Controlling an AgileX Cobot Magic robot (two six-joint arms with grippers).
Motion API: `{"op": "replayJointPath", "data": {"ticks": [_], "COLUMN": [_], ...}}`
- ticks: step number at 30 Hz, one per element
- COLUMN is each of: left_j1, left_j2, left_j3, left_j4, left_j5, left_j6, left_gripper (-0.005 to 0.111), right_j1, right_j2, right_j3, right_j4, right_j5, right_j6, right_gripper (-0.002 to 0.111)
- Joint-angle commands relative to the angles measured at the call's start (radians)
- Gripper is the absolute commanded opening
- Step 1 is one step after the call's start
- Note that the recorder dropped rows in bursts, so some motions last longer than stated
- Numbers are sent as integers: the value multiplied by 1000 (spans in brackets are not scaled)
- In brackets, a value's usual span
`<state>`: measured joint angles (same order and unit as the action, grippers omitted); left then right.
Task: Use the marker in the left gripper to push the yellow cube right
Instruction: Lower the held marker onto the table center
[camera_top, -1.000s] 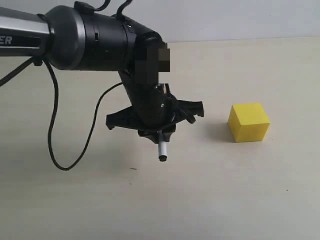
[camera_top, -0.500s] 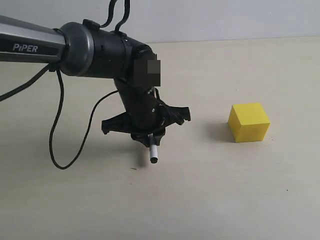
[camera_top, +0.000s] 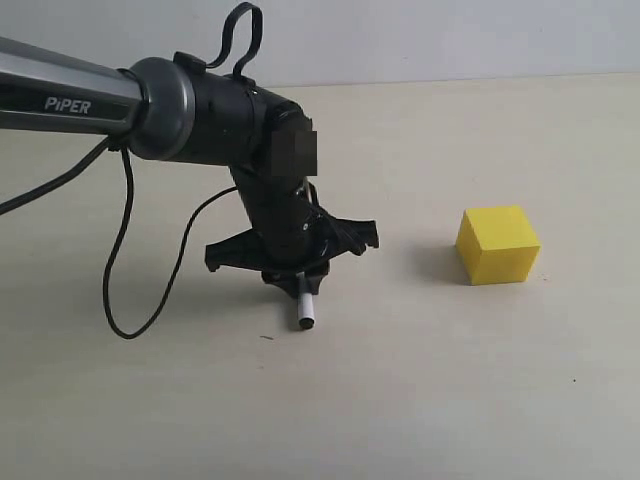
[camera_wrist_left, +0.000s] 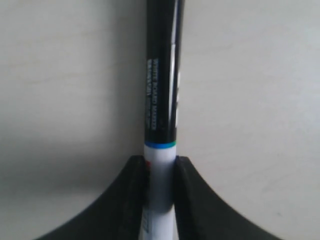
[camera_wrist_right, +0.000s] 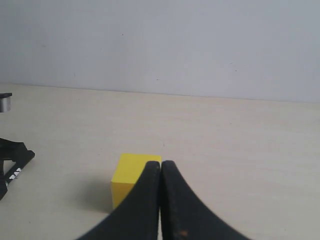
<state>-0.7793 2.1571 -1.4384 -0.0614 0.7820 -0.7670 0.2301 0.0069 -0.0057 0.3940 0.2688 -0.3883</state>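
A black cable (camera_top: 107, 280) droops in a loop at the left, down to the pale counter (camera_top: 400, 400). Only bare counter lies between the marker (camera_top: 303, 308) and the yellow cube (camera_top: 497, 245). The cube, a plain bright block, sits flat and well apart to the right. The marker points steeply down, its white barrel ending in a black tip close to the counter; contact cannot be told. The left end effector (camera_top: 297, 280) is clenched on the marker's barrel, a finger on each side. The right end effector (camera_wrist_right: 160, 167) has its fingers pressed together, grasping nothing, with the cube just beyond them.
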Motion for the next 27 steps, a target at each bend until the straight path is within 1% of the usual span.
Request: {"op": "replayJointPath", "data": {"ticks": [1,5,7,10,12,15,19,22,27], "left_j1": [1,1,1,1,1,1,1,1,1], "left_j2": [-5,-5,-5,-5,-5,-5,-5,-5,-5], "left_j3": [-6,-6,-6,-6,-6,-6,-6,-6,-6], "left_j4": [2,4,4,2,2,2,2,2,4], "left_j5": [-10,-27,-33,-23,-16,-15,-22,-21,-30], "left_j6": [4,8,16,30,30,30,30,45,94], "left_gripper": [0,0,4,17,29,43,55,59,58], "right_j1": [-5,-5,-5,-5,-5,-5,-5,-5,-5], "right_j2": [-7,-7,-7,-7,-7,-7,-7,-7,-7], "right_j3": [6,6,6,6,6,6,6,6,6], "right_j4": [-1,-1,-1,-1,-1,-1,-1,-1,-1], "right_j5": [-4,-4,-4,-4,-4,-4,-4,-4,-4], "right_j6": [-3,-3,-3,-3,-3,-3,-3,-3,-3], "right_gripper": [0,0,0,0,0,0,0,0,0]}}
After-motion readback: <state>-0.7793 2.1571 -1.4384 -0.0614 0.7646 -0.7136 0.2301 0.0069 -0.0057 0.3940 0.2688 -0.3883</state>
